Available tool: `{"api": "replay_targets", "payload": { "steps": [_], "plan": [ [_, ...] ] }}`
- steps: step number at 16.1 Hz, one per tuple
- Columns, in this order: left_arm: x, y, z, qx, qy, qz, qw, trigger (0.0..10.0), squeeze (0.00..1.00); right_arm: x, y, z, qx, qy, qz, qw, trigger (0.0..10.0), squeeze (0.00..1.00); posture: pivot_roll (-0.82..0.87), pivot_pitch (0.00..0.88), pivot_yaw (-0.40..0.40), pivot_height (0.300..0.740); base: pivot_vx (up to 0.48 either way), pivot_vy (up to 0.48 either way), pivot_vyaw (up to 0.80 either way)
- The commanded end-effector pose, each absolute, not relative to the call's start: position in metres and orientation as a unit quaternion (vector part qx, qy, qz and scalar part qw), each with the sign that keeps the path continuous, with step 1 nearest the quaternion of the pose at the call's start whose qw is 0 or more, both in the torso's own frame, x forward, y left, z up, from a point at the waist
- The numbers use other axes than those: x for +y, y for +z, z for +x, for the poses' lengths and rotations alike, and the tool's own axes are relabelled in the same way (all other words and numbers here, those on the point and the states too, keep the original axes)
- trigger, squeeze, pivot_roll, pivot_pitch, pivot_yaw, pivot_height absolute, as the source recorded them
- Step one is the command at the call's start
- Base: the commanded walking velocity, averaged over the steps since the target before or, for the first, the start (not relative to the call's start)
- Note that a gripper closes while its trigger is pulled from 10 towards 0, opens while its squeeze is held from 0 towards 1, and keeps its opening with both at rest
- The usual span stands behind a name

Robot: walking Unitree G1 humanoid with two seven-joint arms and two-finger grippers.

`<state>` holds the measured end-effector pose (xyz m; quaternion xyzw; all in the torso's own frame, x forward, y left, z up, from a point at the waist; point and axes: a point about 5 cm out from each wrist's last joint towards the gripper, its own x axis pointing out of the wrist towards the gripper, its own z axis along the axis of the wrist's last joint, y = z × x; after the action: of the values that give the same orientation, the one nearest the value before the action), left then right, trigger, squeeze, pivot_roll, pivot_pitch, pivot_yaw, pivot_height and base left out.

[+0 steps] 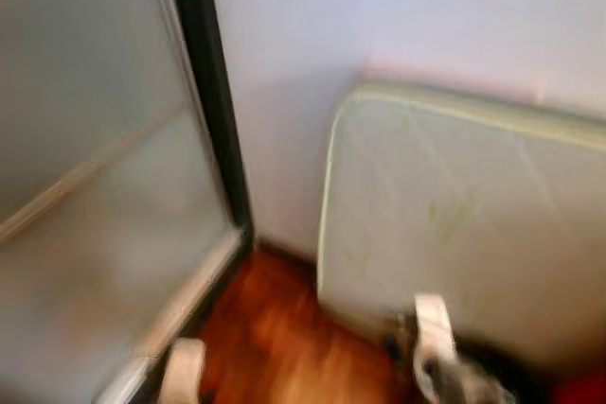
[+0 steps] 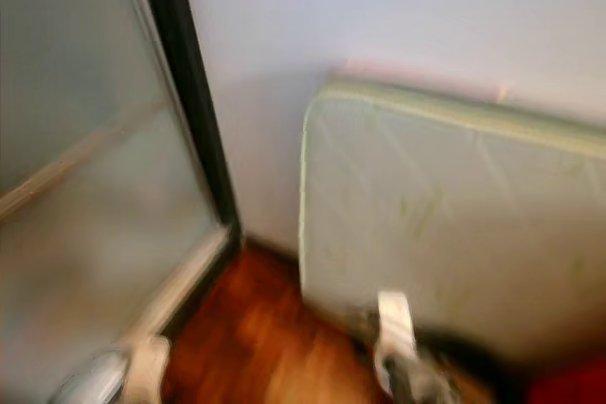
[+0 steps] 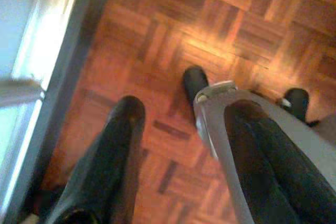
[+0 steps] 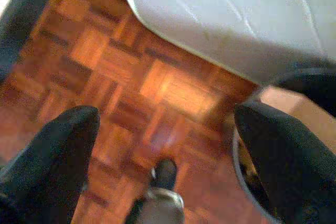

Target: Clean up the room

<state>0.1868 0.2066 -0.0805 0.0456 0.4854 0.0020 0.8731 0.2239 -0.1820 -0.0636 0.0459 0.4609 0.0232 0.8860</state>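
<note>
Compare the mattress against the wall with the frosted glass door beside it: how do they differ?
The mattress is pale green-white, opaque and round-cornered; the frosted glass door is grey, translucent and edged by a black frame. The mattress leans on the white wall; the door stands in its frame. Both meet the parquet floor.

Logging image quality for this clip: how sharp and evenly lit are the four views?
Both eye views are motion-blurred: the mattress against the wall and the black door frame have smeared edges. The left wrist view is sharper, with glare patches on the parquet floor. The right wrist view is soft, its black fingers out of focus.
</note>
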Motion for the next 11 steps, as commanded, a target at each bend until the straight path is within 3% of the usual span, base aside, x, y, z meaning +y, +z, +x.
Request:
{"api": "replay_targets", "payload": {
  "steps": [1, 3, 11],
  "plan": [
    [0.2116, -0.0789, 0.1883, 0.486, 0.004, 0.052, 0.872, 10.0, 0.0, -0.1792, -0.062, 0.2271, 0.458, 0.023, 0.048, 0.887, 10.0, 0.0, -0.04, 0.0, -0.034, 0.74, -0.285, 0.0, 0.0],
    [0.2115, -0.0789, 0.1883, 0.488, 0.002, 0.054, 0.871, 10.0, 0.0, -0.1791, -0.0623, 0.2268, 0.456, 0.011, 0.061, 0.888, 10.0, 0.0, -0.04, 0.0, -0.032, 0.74, -0.287, 0.0, 0.0],
    [0.2127, -0.0782, 0.1895, 0.487, 0.008, 0.054, 0.872, 10.0, 0.0, -0.1802, -0.0605, 0.2296, 0.452, 0.006, 0.046, 0.891, 10.0, 0.0, -0.05, 0.0, -0.028, 0.74, 0.0, 0.0, 0.0]
  ]
}}
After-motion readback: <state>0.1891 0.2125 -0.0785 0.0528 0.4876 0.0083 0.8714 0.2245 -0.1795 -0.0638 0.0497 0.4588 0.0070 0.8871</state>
